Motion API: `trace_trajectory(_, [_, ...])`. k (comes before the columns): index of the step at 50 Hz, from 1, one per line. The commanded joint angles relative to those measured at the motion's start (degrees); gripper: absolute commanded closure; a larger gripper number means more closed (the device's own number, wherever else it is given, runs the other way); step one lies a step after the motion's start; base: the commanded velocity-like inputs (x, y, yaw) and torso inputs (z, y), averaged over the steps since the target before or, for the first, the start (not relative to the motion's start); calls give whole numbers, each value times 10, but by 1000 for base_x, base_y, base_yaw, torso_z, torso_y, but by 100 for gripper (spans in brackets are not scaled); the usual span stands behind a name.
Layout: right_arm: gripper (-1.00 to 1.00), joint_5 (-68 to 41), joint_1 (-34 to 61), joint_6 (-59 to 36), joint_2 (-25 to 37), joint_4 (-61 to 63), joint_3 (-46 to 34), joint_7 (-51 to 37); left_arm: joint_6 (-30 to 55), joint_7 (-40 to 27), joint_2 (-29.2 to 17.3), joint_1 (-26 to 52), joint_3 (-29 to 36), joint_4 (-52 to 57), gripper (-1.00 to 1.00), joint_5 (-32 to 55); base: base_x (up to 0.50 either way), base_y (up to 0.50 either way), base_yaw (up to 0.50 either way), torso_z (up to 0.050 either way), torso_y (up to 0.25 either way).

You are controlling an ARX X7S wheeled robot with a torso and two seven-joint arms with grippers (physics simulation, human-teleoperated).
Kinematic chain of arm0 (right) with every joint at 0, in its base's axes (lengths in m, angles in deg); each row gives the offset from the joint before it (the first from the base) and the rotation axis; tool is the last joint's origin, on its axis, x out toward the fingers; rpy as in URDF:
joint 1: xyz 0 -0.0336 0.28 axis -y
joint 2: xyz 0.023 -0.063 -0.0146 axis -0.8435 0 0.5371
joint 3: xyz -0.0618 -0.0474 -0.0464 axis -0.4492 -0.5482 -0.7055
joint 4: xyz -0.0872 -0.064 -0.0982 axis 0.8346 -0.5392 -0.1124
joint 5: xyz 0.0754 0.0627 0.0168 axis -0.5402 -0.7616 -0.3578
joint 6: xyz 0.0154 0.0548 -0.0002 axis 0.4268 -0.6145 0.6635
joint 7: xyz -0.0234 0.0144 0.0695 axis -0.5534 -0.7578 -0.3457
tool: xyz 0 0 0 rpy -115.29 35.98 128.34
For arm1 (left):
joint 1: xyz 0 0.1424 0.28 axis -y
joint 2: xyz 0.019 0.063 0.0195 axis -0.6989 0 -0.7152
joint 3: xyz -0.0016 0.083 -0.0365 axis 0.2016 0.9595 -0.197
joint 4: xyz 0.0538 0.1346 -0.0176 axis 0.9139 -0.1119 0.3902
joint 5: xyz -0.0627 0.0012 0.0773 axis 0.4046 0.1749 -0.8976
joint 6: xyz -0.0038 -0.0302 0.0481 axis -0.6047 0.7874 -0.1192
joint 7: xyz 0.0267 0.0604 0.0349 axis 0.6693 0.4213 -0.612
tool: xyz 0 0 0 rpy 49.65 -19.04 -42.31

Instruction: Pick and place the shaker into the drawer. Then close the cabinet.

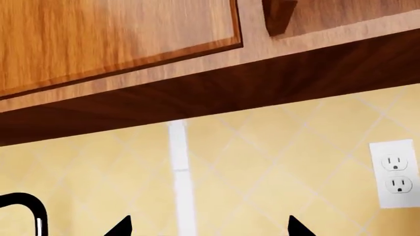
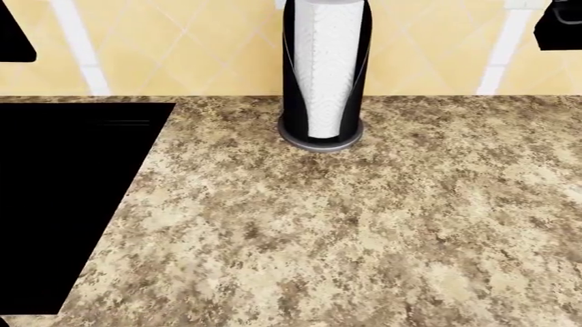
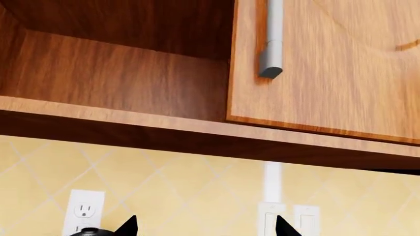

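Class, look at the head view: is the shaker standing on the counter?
No: the counter holds only a paper towel holder near the wall; no shaker shows there.

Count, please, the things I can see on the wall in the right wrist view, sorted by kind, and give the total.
Power outlet: 1
Light switch plates: 2
Total: 3
The shaker and the drawer do not show in any view.
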Motion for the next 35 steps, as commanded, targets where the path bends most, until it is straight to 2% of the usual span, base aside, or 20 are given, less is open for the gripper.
trace_trajectory(1, [-100, -7, 8, -4, 11, 13, 4, -6, -13, 10, -7, 1, -32, 7, -100, 40, 0, 62, 0, 0, 0])
trace_trajectory(5, [-100, -5, 5, -2, 10, 14, 4, -4, -8, 5, -3, 12, -43, 3, -100, 43, 0, 0, 0, 0, 0])
trace_trajectory(9, [-100, -5, 5, 0, 11, 13, 4, -1, 32, 6, 20, 73, -105, -23, -100, 68, 0, 0, 0, 0, 0])
trace_trajectory(12, [-100, -6, 11, -1, 11, 11, 1, -1, 37, -69, 5, 117, -145, -86, -100, 183, 0, 0, 0, 0, 0])
trace_trajectory(15, [-100, -7, 16, -2, 11, 10, -3, 1, 35, -131, -16, 151, -153, -135, -100, 263, 0, 0, 0, 0, 0])
trace_trajectory(20, [-100, -10, 18, -2, 13, 9, -3, 2, 23, -159, -43, 205, -135, -192, -100, 291, 0, 0, 0, 0, 0])
trace_trajectory(35, [-100, -16, 4, 6, 24, 15, 7, 5, -39, -147, -88, 317, -20, -288, -100, 237, 0, 0, 0, 0, 0])
